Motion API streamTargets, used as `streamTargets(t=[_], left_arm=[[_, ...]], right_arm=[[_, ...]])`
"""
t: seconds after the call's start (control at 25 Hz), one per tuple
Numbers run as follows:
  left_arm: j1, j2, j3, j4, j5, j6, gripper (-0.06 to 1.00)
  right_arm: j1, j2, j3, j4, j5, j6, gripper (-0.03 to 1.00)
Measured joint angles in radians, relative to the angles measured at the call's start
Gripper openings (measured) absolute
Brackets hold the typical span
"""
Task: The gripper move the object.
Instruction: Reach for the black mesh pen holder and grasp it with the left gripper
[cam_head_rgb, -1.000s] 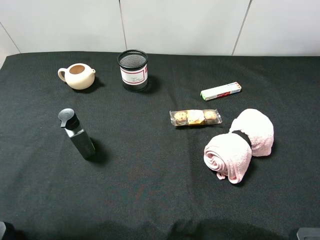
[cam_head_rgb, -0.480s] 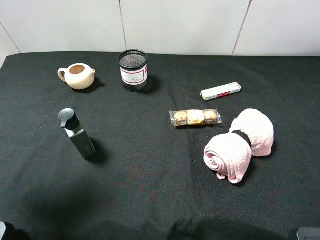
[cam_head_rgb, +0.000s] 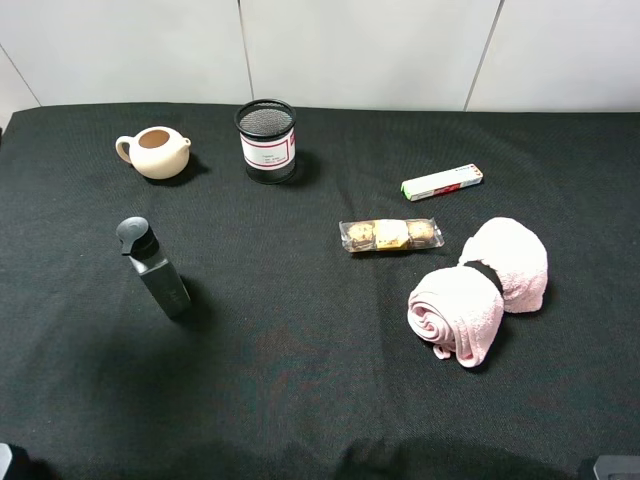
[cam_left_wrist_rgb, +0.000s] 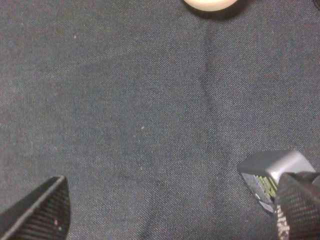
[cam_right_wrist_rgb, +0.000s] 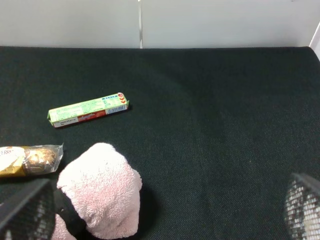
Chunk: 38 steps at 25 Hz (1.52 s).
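Toward the back the cup (cam_head_rgb: 266, 140) stands upright, apart from the teapot (cam_head_rgb: 155, 152); left gripper (cam_left_wrist_rgb: 169, 210) and right gripper (cam_right_wrist_rgb: 167, 207) spread wide, apparently holding nothing

the pen cup (cam_head_rgb: 266, 140) label is unreadably small, and the left wrist view crops the teapot (cam_left_wrist_rgb: 210, 4).

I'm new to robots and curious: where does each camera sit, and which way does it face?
High camera: above the table, looking down at the pen cup, teapot, bottle and towel; hardly any robot shows.
Left wrist: on the left arm, facing down at the table; the open left gripper shows, plus the teapot's edge.
Right wrist: on the right arm, facing across to the white wall; the open right gripper flanks the towel.
Shared: high and right wrist views both show the towel.
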Motion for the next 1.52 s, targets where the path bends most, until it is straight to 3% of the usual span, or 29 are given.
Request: streamTargets(t=[0.4,1.2,1.52], left_arm=[[-0.021,0.158,-0.165,0.000,0.014,0.002,0.85],[-0.318,0.594,-0.606,0.023,0.052,0.001,0.85],[-0.377,0.739,-0.777,0.049,0.109,-0.015,0.85]], right_arm=[[0.000,0.000,0.000,0.000,0.000,0.000,0.69],[0.000,0.000,0.000,0.000,0.000,0.000,0.69],[0.000,0.000,0.000,0.000,0.000,0.000,0.69]])
